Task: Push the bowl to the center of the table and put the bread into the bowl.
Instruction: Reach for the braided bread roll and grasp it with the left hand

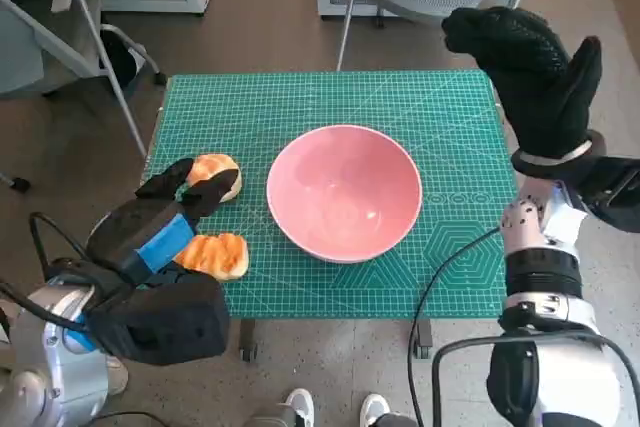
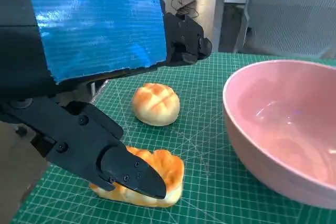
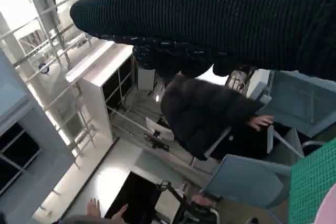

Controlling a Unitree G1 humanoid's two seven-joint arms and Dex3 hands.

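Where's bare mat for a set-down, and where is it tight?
Free: the mat right of the pink bowl, and the far strip behind it. Crowded: the left edge, where two bread pieces lie beside the bowl under the left hand. The right hand is raised over the far right corner.

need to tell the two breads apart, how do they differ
The round bun is domed, pale golden and scored on top; the flatter bread is lower, longer and more orange. The bun lies farther up the green mat; the flatter bread lies near the mat's front edge, with the left hand over it, a finger across it. Both sit left of the pink bowl, outside it.
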